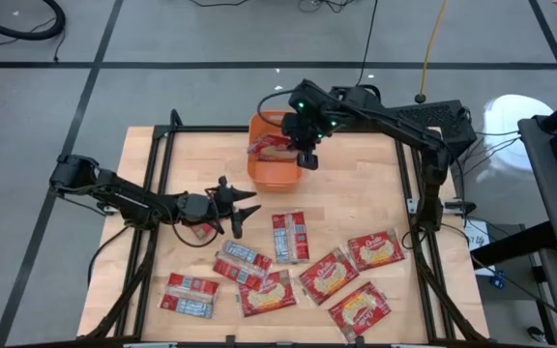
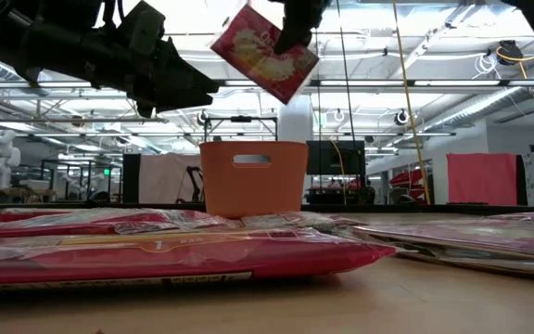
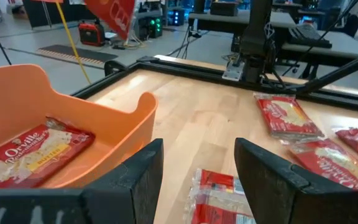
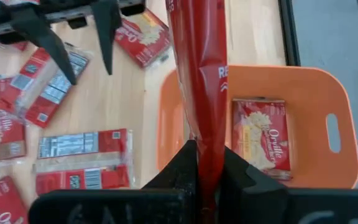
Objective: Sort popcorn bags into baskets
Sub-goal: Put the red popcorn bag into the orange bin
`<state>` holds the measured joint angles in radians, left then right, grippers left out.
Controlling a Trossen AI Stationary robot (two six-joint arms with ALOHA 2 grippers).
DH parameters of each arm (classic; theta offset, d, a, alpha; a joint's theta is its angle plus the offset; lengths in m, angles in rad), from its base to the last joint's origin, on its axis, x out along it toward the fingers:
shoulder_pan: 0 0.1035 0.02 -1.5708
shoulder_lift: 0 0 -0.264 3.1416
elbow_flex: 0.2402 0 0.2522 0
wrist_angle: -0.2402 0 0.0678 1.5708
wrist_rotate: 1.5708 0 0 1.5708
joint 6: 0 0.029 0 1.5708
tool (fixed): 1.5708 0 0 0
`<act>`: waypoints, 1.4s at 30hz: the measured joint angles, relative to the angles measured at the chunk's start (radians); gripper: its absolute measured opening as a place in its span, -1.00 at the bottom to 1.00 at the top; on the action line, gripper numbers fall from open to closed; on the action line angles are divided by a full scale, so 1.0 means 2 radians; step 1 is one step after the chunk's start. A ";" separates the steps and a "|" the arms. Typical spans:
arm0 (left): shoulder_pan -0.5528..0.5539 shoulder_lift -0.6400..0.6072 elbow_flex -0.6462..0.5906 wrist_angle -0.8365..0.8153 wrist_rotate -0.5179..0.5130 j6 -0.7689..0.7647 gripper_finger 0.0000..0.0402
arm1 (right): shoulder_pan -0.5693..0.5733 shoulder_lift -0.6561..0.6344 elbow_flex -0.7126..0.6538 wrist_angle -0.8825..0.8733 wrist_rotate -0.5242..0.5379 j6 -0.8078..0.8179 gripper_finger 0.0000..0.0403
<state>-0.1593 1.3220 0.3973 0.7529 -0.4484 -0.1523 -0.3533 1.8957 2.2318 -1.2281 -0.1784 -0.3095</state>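
Note:
My right gripper [image 4: 205, 155] hangs over the orange basket [image 1: 271, 166], shut on a red popcorn bag [image 2: 265, 51]. Another bag [image 4: 263, 134] lies flat on the basket's floor, label up. My left gripper [image 1: 248, 211] is open and hovers well above the table just on the near side of the basket, above a bag lying print side up [image 3: 219, 199]. Several more bags [image 1: 327, 275] lie flat across the near half of the table. My right gripper pinches the red bag between its two fingers at one end [image 4: 205, 134], coming from above and pointing down. The bag is lifted clear and hangs tilted below the fingers, over the basket's opening [image 2: 253, 148], edge-on to the wrist camera.
A black frame rail [image 1: 406, 184] runs round the wooden table top. The basket stands at the far middle of the table. Bare wood [image 1: 366, 184] lies to the right of the basket. My left gripper [image 4: 73, 31] stands close to the basket's near side.

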 joint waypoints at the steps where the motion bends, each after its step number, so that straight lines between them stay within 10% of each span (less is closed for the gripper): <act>1: 0.000 0.000 0.000 -0.001 -0.002 0.002 0.00 | -0.004 0.002 0.000 0.000 0.000 -0.002 -0.91; 42: -0.047 0.000 0.000 -0.066 -0.095 0.012 0.00 | -0.027 0.040 -0.122 0.071 -0.005 -0.029 -0.91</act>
<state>-0.2529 1.3220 0.3965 0.6203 -0.6392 -0.1287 -0.4076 1.9751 1.9884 -1.0858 -0.1879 -0.3679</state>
